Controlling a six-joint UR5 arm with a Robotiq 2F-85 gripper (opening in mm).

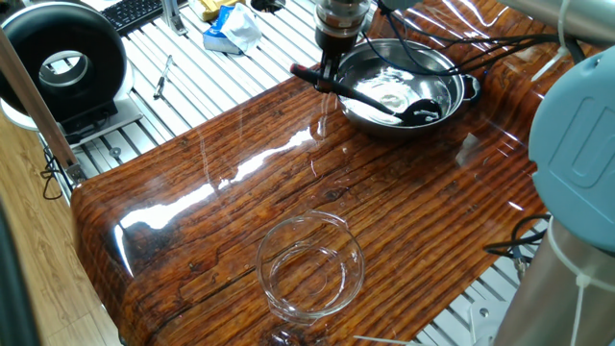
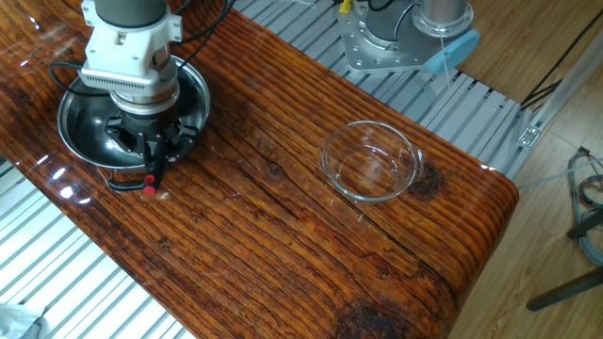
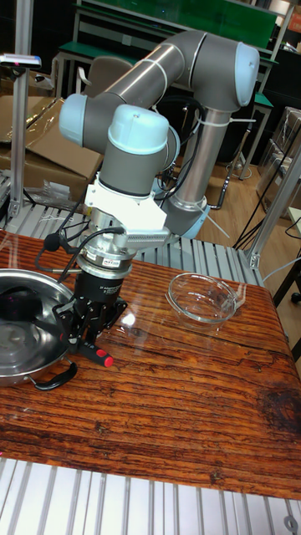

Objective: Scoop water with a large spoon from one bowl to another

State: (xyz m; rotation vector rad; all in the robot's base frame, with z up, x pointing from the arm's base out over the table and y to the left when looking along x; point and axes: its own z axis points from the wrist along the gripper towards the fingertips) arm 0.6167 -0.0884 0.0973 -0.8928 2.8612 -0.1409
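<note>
Ladle: light, stiff black plastic, cup down in the steel bowl, handle running out past the rim at 9 o'clock. Gripper is clamped on the handle near the red tip, far from the cup, so loaded it will feel tip-heavy. Water sloshes; keep the cup level. Glass bowl is fragile, well apart at 7 o'clock.

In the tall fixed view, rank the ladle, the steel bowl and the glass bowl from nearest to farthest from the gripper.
1. Ladle: handle held in the gripper.
2. Steel bowl: just beside it, at the table's left end.
3. Glass bowl: farthest, off to the right.
</note>
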